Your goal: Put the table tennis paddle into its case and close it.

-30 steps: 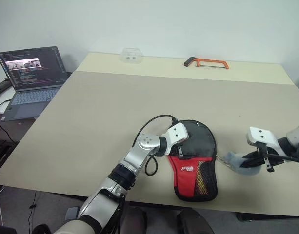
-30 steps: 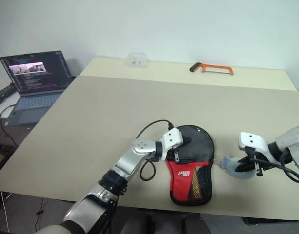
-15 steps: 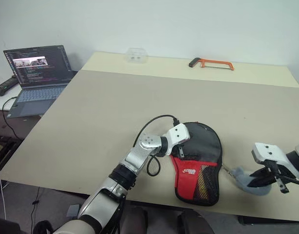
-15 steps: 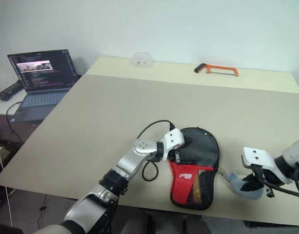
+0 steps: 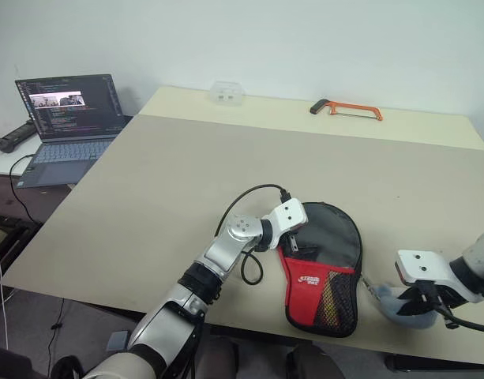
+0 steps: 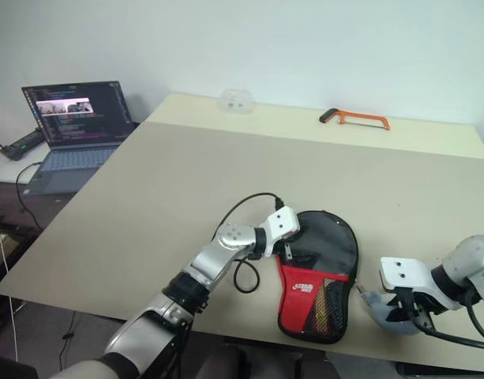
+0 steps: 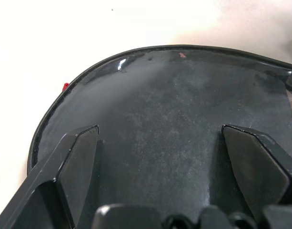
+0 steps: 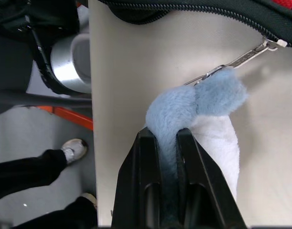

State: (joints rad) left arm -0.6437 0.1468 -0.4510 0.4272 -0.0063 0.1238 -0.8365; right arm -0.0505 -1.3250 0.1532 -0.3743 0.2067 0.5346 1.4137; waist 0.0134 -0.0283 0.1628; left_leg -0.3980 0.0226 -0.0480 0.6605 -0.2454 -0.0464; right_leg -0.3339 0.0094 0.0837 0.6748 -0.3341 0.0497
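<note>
Big beige table (image 5: 186,174) with a paler strip along the far edge. On that strip there's an orange hacksaw (image 5: 345,109) and, well apart from it, a small clear plastic container (image 5: 226,92). Off to the left on a separate surface sits an open laptop (image 5: 65,126), screen on, with a black gadget (image 5: 10,137) lying just beside it.

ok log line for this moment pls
left pincer: open, pressing on case | right pincer: shut on blue fluffy zipper charm | zip: still partly open | hacksaw: far edge
</note>
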